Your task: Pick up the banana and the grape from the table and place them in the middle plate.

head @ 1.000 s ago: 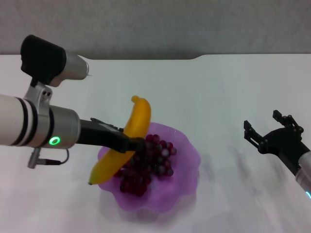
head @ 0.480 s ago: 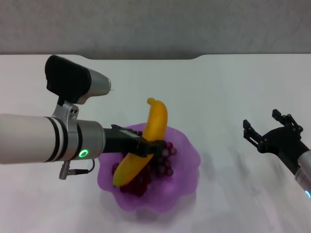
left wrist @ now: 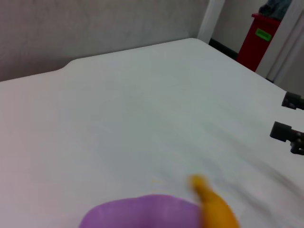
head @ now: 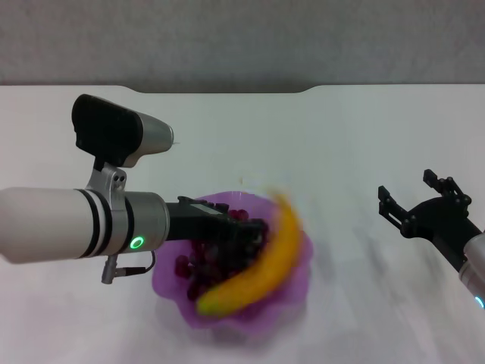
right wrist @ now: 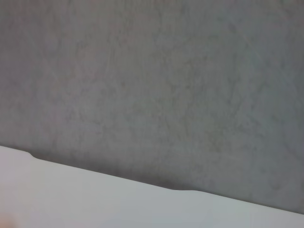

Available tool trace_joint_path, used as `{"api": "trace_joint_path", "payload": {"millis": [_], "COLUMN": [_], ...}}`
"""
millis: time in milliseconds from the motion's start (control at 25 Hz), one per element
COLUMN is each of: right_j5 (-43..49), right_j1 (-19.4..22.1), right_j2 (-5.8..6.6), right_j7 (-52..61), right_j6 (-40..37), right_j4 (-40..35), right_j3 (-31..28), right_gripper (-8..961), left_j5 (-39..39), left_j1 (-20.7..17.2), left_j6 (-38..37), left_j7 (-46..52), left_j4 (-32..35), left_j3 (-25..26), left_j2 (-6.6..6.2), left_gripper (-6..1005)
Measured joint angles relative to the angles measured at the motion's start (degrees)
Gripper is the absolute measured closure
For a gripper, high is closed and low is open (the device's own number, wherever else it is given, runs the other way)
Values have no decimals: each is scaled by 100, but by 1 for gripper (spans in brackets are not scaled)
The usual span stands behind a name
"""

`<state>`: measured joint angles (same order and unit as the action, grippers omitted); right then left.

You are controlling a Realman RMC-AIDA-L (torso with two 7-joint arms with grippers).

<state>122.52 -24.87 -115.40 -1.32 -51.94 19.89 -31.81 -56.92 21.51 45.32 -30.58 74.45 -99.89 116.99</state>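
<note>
The yellow banana [head: 258, 277] lies tilted across the right side of the purple scalloped plate [head: 299, 258], blurred in motion and free of any fingers. Its tip [left wrist: 211, 202] and the plate rim [left wrist: 137, 213] show in the left wrist view. The dark red grape bunch [head: 201, 265] lies in the plate, partly under the banana. My left gripper [head: 246, 231] hovers open over the grapes, just left of the banana. My right gripper [head: 413, 196] stands open above the table [head: 341, 136] at the far right, holding nothing.
The table's notched far edge [head: 303, 91] meets a grey wall. The right gripper's fingers [left wrist: 287, 130] appear far off in the left wrist view, with a red bin [left wrist: 259, 40] beyond the table. The right wrist view shows only wall and table edge [right wrist: 95, 190].
The banana has left my left gripper, swung down to the right and dropped into the plate onto the grapes. The left gripper has opened. The right arm has not moved.
</note>
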Motion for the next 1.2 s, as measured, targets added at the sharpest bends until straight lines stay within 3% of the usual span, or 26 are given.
{"api": "trace_joint_path", "payload": {"millis": [240, 440, 680, 920, 1200], "right_j5": [0, 0, 0, 0, 0], "right_j1": [13, 32, 23, 0, -9], "right_j2": [0, 0, 0, 7, 3], "right_j7": [0, 0, 0, 0, 0], "right_j6": [-4, -13, -24, -45, -50], "right_j4": [-3, 7, 28, 39, 46], "right_j3": [-1, -1, -1, -1, -1], "right_gripper": [92, 92, 92, 92, 92], "left_j5": [32, -33, -213, -369, -445], "left_j1": [-68, -325, -857, -1120, -1126], "left_j6": [-13, -198, -1153, -3160, -5977], "left_j7": [-3, -327, -696, -969, -760], "left_j4": [87, 334, 582, -20, -1279], "left_j3": [94, 390, 584, 435, -468], "left_j2": [-28, -16, -23, -11, -20], "left_gripper": [328, 103, 101, 102, 103]}}
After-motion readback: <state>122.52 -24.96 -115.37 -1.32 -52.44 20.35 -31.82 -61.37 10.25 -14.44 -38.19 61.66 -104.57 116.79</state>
